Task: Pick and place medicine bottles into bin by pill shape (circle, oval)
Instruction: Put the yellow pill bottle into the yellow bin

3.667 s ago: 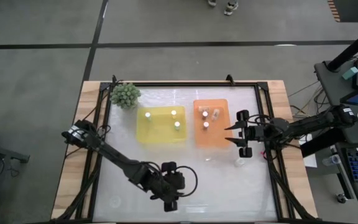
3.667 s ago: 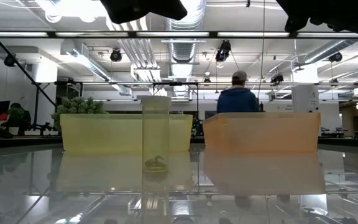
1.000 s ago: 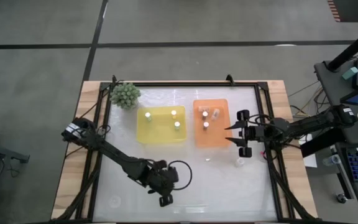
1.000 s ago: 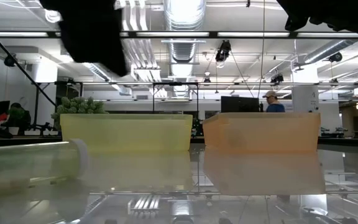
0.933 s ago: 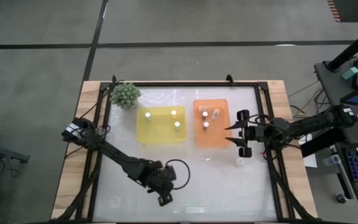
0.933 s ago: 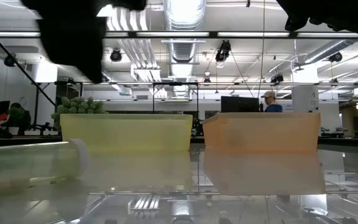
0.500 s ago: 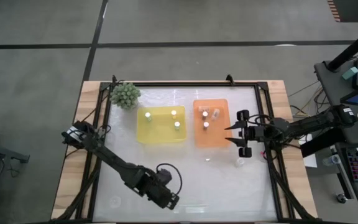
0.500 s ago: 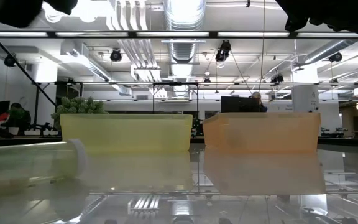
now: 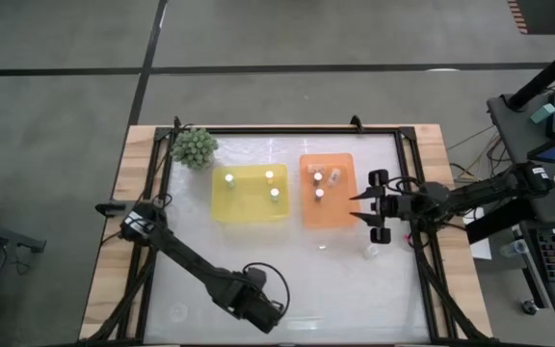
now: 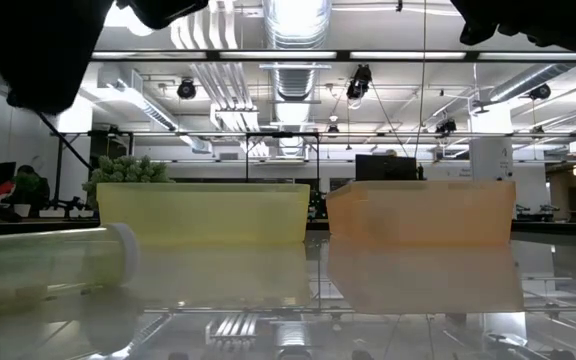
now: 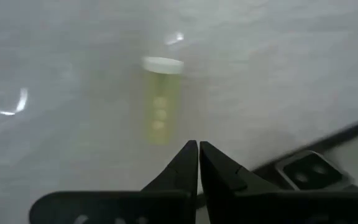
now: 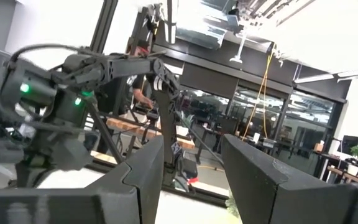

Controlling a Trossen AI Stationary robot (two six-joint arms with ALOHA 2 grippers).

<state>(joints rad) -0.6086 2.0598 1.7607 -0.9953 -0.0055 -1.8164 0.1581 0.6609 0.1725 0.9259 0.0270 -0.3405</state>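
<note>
**Black claws idle over a glossy worktop, one bottle lying loose**

Black fingers of your left claw (image 11: 198, 149) are pressed together with nothing between them. It hangs over the near edge of the worktop (image 9: 200, 280). Just past its tips, a pale medicine bottle (image 11: 160, 99) lies on its side, white cap pointing away, with a few small pills visible through its wall. In the low view the same fallen bottle (image 10: 48, 265) stretches across the near left, cap toward the middle.

Your right claw (image 9: 366, 214) waits at the worktop's right side, its fingers standing apart and holding nothing. Another bottle (image 9: 370, 253) stands on the worktop near it, on the near side.

Farther out, the orange bin (image 9: 328, 217) sits just beside the right claw, with four bottles (image 9: 319, 194) in its far half. The yellow bin (image 9: 249, 214) lies to its left, close but apart, holding three more (image 9: 275, 193). A green spiky plant (image 9: 194, 146) sits by the far left corner, beyond the yellow bin.
</note>
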